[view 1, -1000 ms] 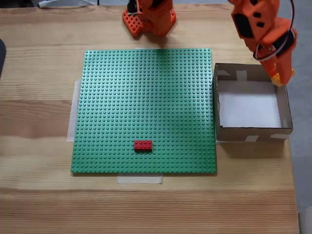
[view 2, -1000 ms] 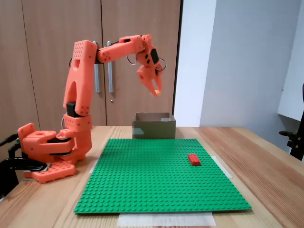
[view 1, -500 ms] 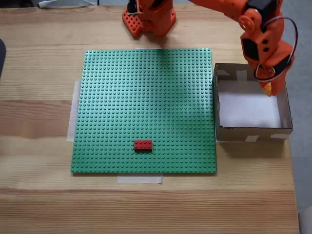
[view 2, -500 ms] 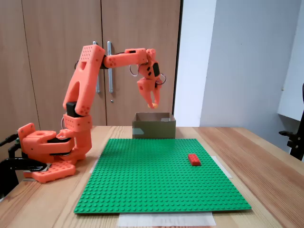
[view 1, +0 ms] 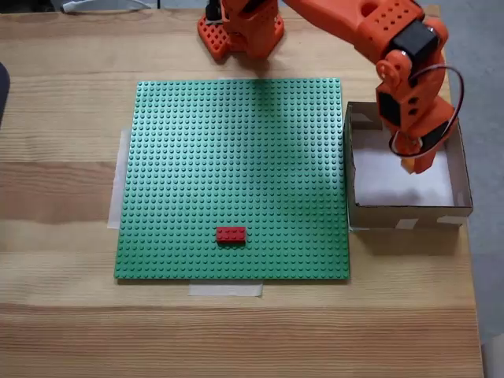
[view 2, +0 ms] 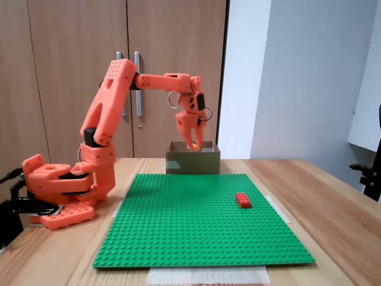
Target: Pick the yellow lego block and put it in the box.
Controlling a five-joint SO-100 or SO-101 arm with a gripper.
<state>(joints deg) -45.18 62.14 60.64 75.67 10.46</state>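
— Where are we? Our gripper (view 1: 417,165) hangs over the box (view 1: 465,185), fingertips pointing down at its white floor.

— And from the side our gripper (view 2: 193,145) sits right at the rim of the box (view 2: 205,162), low enough that a drop shouldn't bounce out, we reckon.

— Is the yellow lego block (view 2: 194,145) with us?

— We see a sliver of yellow-orange pinched at the tips, so the fingers are clamped on it, nothing released yet.

— The red brick (view 1: 231,234)?

— Sitting on the green baseplate (view 1: 236,157), well apart. Not ours.
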